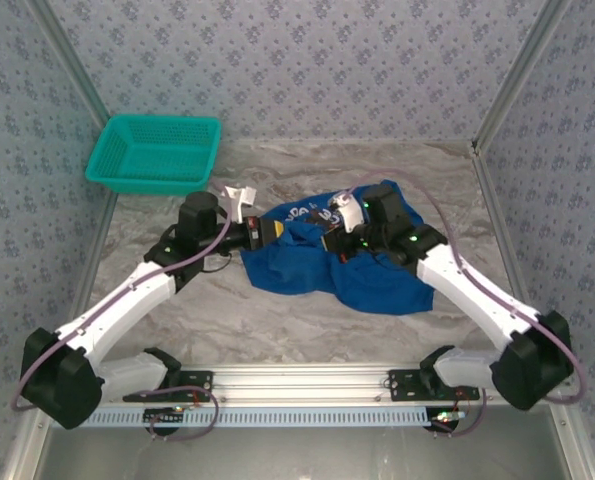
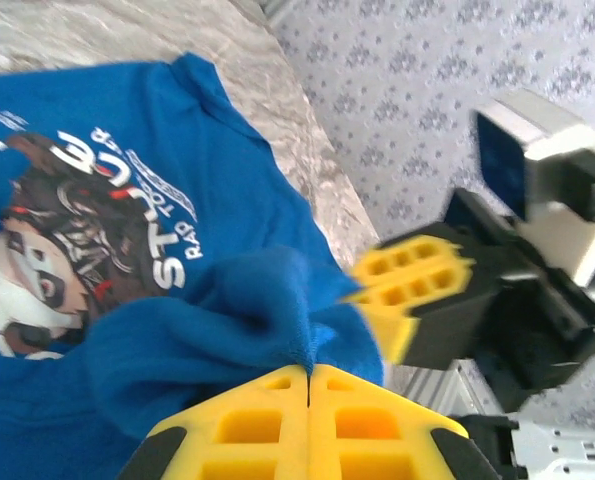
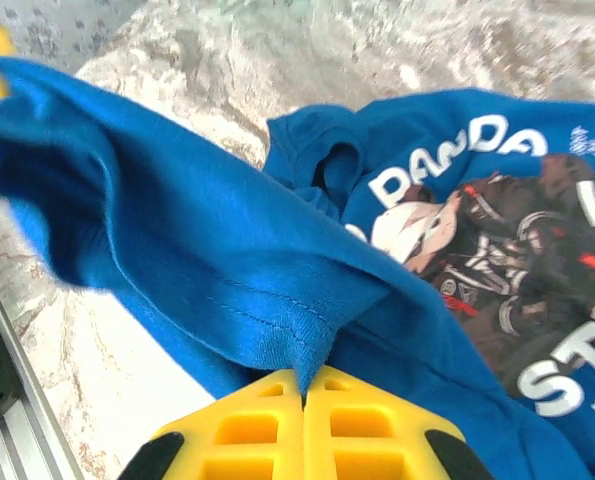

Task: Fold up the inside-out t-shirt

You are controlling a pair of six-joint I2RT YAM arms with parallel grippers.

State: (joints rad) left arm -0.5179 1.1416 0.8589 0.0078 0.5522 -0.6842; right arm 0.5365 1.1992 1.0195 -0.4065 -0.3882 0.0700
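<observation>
A marbled counter (image 1: 277, 320), walled in patterned paper, is set with a teal basket (image 1: 155, 152) at upper left. The blue t-shirt (image 1: 307, 275) is bunched at centre frame, with its print exposed. One fold is pinched in the closed left claw (image 2: 307, 372), and the hem in the closed right claw (image 3: 304, 385). Spreading seems to be in hand; next, both grips should be drawn apart evenly.

Both arms reach inward from the near edge of the table (image 1: 277, 330), the left arm (image 1: 127, 300) slanting right and the right arm (image 1: 477, 290) slanting left, wrists facing each other. The left gripper (image 1: 267, 232) and right gripper (image 1: 329, 243) sit near each other, each with its 2 yellow jaws pressed together on a fold of the t-shirt (image 1: 297, 268).
</observation>
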